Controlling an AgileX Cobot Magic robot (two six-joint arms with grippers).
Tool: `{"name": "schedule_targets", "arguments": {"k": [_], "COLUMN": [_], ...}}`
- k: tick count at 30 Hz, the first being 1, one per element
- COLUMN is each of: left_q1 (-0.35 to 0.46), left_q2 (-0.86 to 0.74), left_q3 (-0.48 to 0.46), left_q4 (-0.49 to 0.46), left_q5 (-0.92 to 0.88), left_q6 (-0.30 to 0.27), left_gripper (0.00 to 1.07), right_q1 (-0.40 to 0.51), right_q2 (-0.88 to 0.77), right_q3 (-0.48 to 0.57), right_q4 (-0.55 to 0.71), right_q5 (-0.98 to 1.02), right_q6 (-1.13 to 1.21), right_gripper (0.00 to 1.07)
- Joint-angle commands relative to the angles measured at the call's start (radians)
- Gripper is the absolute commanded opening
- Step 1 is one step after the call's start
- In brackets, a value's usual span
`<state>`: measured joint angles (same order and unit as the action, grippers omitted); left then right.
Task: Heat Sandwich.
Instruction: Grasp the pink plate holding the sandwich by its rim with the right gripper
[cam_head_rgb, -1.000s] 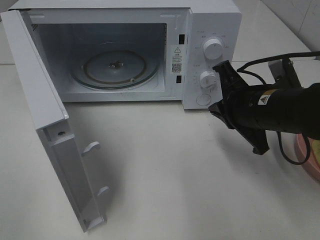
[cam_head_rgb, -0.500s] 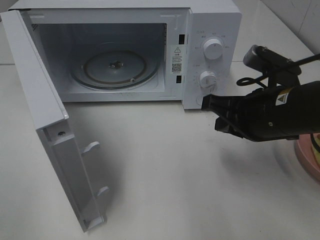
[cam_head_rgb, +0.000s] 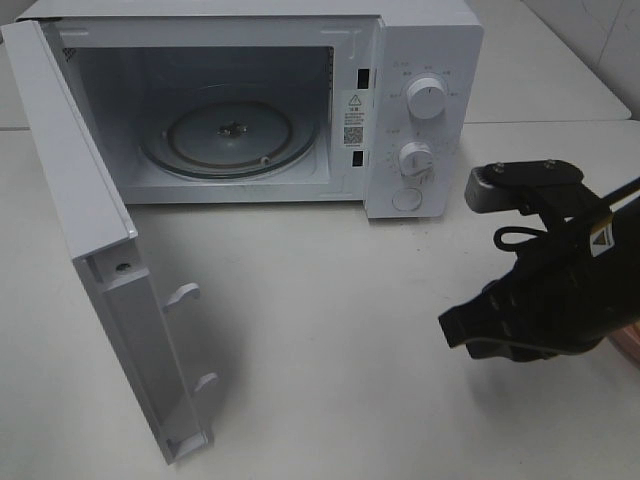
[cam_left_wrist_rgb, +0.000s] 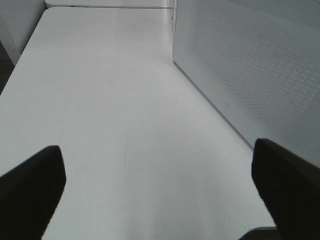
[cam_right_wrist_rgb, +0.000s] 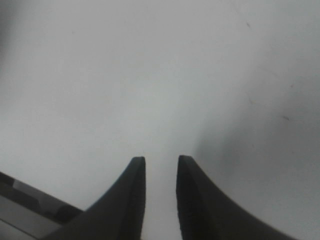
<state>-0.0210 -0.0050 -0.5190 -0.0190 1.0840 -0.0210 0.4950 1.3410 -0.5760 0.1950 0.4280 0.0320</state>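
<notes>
The sandwich is hidden in every view. The white microwave (cam_head_rgb: 425, 50) stands at the back with its door (cam_head_rgb: 95, 230) swung wide open to the left. Its glass turntable (cam_head_rgb: 232, 135) is bare. My right gripper (cam_head_rgb: 453, 330) hovers over the table in front of the microwave's right side and points left. In the right wrist view its fingers (cam_right_wrist_rgb: 159, 160) are nearly together, with nothing between them and bare table below. My left gripper (cam_left_wrist_rgb: 156, 148) shows only in the left wrist view, open wide and empty over the table beside the door's meshed panel (cam_left_wrist_rgb: 250, 70).
A sliver of the pink plate's rim (cam_head_rgb: 630, 352) shows at the right edge behind my right arm. The open door juts toward the table's front left. The control panel with two knobs (cam_head_rgb: 426, 97) and a round button (cam_head_rgb: 406, 199) faces front.
My right arm has pulled back from the microwave's control panel, moving down and to the right. Its jaws, spread wide a second ago, have closed.
</notes>
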Motion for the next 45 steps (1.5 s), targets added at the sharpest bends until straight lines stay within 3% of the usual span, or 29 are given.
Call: {"name": "schedule_targets", "arguments": {"k": [1, 3, 8, 9, 10, 15, 17, 22, 39, 45], "left_q1": [-0.005, -0.005, -0.005, -0.005, -0.005, -0.005, -0.005, -0.005, -0.005, -0.005], "left_q2": [-0.023, -0.023, -0.023, -0.023, -0.022, -0.022, -0.022, -0.022, -0.022, -0.022], "left_q3": [0.002, 0.002, 0.002, 0.002, 0.002, 0.002, 0.002, 0.002, 0.002, 0.002], "left_q4": [0.003, 0.003, 0.003, 0.003, 0.003, 0.003, 0.003, 0.003, 0.003, 0.003], "left_q5": [-0.014, -0.014, -0.014, -0.014, -0.014, -0.014, -0.014, -0.014, -0.014, -0.014], "left_q6": [0.002, 0.002, 0.002, 0.002, 0.002, 0.002, 0.002, 0.002, 0.002, 0.002], "left_gripper": [0.96, 0.96, 0.96, 0.96, 0.96, 0.96, 0.96, 0.96, 0.96, 0.96], "right_q1": [-0.007, -0.007, -0.007, -0.007, -0.007, -0.007, -0.01, -0.127, -0.422, -0.461], "right_q2": [-0.02, -0.025, -0.049, -0.049, -0.055, -0.055, -0.055, -0.055, -0.035, 0.03], "right_q3": [0.001, 0.001, -0.006, -0.006, -0.019, -0.074, -0.086, -0.148, -0.162, -0.162], "right_q4": [-0.042, -0.042, -0.055, -0.055, -0.077, -0.157, -0.172, -0.232, -0.312, -0.312], "right_q5": [0.075, 0.086, 0.097, 0.097, 0.105, 0.173, 0.183, 0.246, 0.219, 0.186], "right_q6": [-0.012, -0.012, -0.013, -0.013, -0.013, -0.011, -0.008, 0.006, 0.003, 0.003], "right_gripper": [0.35, 0.39, 0.62, 0.62, 0.72, 0.86, 0.87, 0.86, 0.82, 0.82]}}
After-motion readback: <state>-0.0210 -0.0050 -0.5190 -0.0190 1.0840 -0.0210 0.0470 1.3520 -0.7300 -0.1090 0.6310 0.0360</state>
